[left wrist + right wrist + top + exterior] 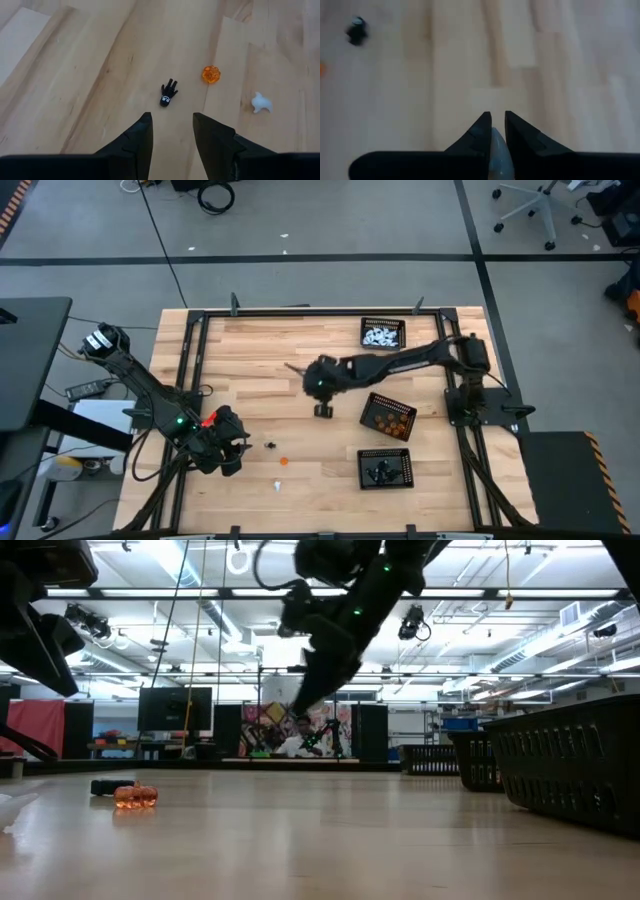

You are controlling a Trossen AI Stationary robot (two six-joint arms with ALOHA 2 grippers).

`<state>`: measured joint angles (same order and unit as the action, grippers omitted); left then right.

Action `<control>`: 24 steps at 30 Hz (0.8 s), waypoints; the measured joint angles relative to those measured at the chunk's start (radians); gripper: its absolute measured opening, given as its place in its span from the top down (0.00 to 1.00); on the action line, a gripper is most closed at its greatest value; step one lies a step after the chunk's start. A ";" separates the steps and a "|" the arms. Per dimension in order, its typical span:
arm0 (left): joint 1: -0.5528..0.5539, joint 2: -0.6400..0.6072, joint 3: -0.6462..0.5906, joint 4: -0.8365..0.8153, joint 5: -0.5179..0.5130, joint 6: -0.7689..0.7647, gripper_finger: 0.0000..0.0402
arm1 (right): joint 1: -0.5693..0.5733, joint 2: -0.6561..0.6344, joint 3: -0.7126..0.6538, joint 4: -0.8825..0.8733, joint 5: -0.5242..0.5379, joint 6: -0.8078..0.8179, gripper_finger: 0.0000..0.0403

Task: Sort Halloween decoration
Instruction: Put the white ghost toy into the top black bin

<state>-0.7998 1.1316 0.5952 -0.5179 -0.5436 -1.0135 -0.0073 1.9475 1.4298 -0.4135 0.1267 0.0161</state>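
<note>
Three loose Halloween figures lie on the wooden table near its left front: a black one, an orange one and a white one. My left gripper hovers open just short of the black figure, touching nothing. My right gripper hangs well above the middle of the table, shut on a pale white figure. From there the black figure shows far off on the boards. My right gripper pinches the white figure's sides between its two fingers. The fingers slant down toward the table's left. The figure is lifted clear of the table. Most of it is hidden between and behind the fingers.
Three black mesh trays stand at the right: one with white figures at the back, one with orange figures in the middle, one with black figures at the front. A black frame runs around the table.
</note>
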 joint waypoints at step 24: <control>0.133 0.000 0.000 0.096 -0.064 -0.052 0.63 | -0.567 -0.387 -0.413 -0.083 -0.112 -0.103 0.87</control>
<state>-0.6672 1.1316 0.5949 -0.4215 -0.6079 -1.0660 -0.5739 1.5603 1.0168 -0.4968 0.0144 -0.0866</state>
